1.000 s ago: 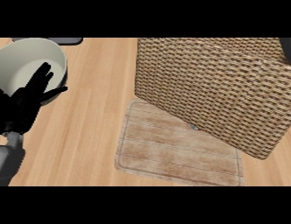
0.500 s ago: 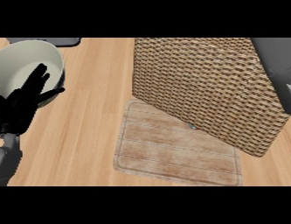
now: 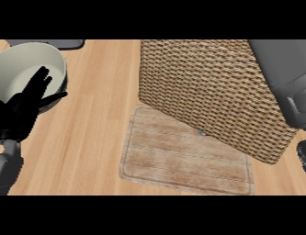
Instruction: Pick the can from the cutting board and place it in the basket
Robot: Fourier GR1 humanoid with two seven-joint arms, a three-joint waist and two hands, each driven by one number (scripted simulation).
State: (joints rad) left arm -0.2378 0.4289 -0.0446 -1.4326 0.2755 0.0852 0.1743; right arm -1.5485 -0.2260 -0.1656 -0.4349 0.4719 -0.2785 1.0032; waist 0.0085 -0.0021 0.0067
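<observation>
Fingers (image 3: pixel 38 82) of left hand (image 3: pixel 16 112) straight & spread, pointing up over cream bowl (image 3: pixel 19 64) at left edge. Woven basket (image 3: pixel 209 92) lies well to their right, its lower edge overlapping wooden cutting board (image 3: pixel 182 158). Can not visible anywhere; right hand's fingers can't tell, only grey right forearm (image 3: pixel 301 82) beside basket shows.

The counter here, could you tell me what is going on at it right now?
Nothing is being handled in this view. The left hand rests open, fingers up, in front of a pale bowl at the left. A woven basket takes up the middle and overlaps the far edge of the wooden cutting board. No can shows on the board. The right arm comes in large at the right edge, and its hand cannot be made out.
</observation>
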